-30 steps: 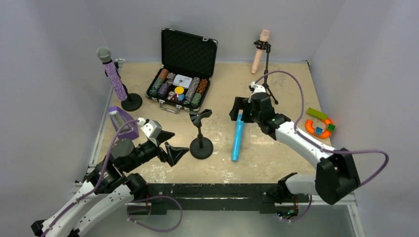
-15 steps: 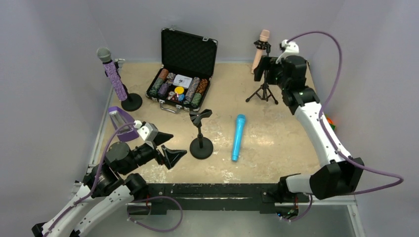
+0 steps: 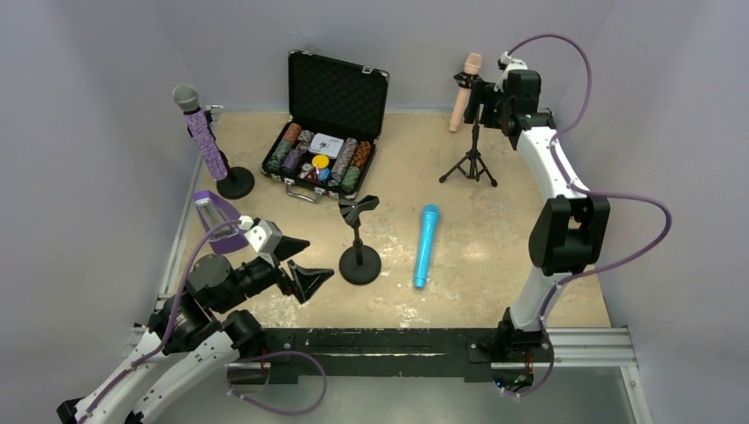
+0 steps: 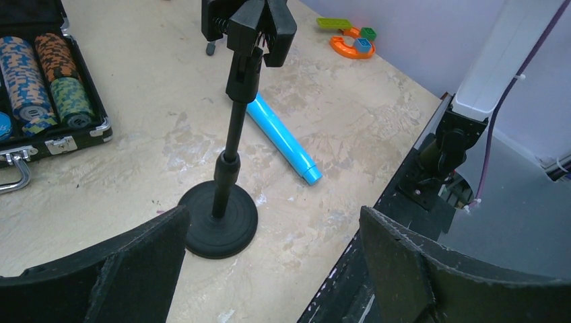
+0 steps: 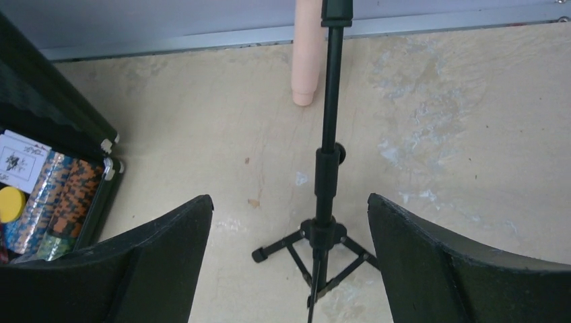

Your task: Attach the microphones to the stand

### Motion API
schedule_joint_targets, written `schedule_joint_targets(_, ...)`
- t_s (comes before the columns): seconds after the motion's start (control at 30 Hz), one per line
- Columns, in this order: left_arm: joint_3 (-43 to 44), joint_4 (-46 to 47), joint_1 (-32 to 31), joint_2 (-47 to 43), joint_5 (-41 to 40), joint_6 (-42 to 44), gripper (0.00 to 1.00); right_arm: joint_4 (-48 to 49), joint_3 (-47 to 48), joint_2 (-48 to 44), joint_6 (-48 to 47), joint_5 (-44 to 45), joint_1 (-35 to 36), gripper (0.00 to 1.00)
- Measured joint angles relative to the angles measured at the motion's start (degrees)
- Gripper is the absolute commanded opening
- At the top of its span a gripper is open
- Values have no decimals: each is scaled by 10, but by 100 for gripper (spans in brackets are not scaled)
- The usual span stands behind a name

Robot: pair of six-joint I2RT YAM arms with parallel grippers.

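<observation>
Since the purple microphone (image 3: pixel 201 132) sits clipped in its stand far left and behind the empty stand (image 3: pixel 360 263), and the pink microphone (image 3: pixel 465 91) hangs in the tripod stand (image 3: pixel 474 150) far right and behind it, only the blue microphone (image 3: pixel 426 245) is left. It lies flat on the table just right of the empty stand, apart from its base. Step in hand, as judged: between placements, the blue one not yet taken up. Left gripper (image 3: pixel 316 258) hovers just left of the empty stand, jaws spread wide, holding nothing. Right gripper (image 5: pixel 288 202) is high up beside the pink microphone, jaws also spread and empty. Next move likely calls for a right-gripper grasp at the tripod stand or pink microphone; the blue one still needs a lift, a tilt upright and a press into the empty clip, perhaps with the base steadied. The right wrist view shows the tripod pole and feet beyond its fingers. The left wrist view shows orange toy pieces (image 4: pixel 353 44) far right of the empty stand, hidden behind the right arm in the top view.
</observation>
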Motion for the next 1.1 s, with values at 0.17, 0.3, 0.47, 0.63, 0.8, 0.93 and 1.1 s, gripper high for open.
schedule_joint_targets(0.17,0,0,0,4,-1,0,99,-13,96,91,-21,-27,-14,81)
schedule_joint_targets(0.3,0,0,0,11,-3,0,99,-15,145,137,-41,-40,-18,74)
schedule_joint_targets(0.47,0,-1,0,29,-5,0,99,-24,208,195,-51,-60,-20,71)
schedule_joint_targets(0.63,3,-3,0,43,-8,0,99,-37,257,243,-53,-64,-21,65)
schedule_joint_targets(0.8,10,-5,0,49,-12,0,99,-37,282,267,-52,-65,-22,55)
schedule_joint_targets(0.93,21,-12,0,59,-15,0,99,-37,308,287,-53,-69,-24,40)
schedule_joint_targets(1.1,43,-23,0,69,-18,0,99,-28,320,302,-53,-74,-34,31)
